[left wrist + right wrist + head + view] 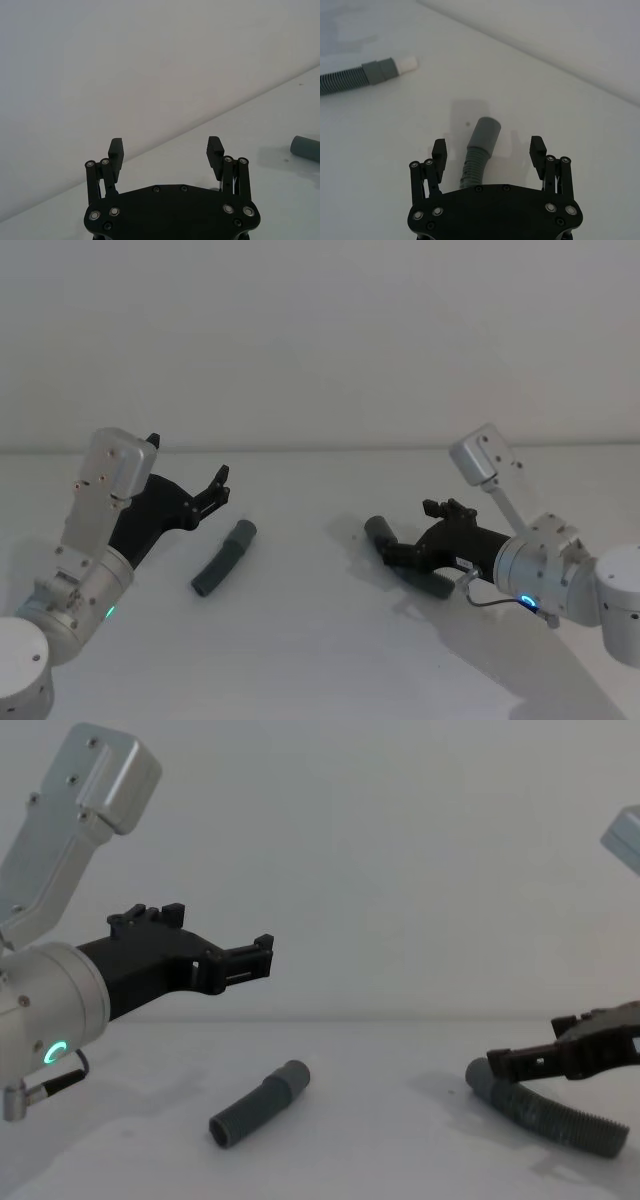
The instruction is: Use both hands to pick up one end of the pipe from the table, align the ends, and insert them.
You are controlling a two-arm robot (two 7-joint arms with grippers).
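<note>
Lower right of head view: right gripper [488, 148] hovering, jaws spread above the longer hose [472, 167], just behind its cuff [486, 131], not yet pinching. Centre-left: short hose [224, 559] lies loose, well apart. Upper left: left gripper [165, 146] hangs above it, jaws spread, empty. Step: grasping. Next, likely: right closes behind the cuff; left drops to the short hose.
</note>
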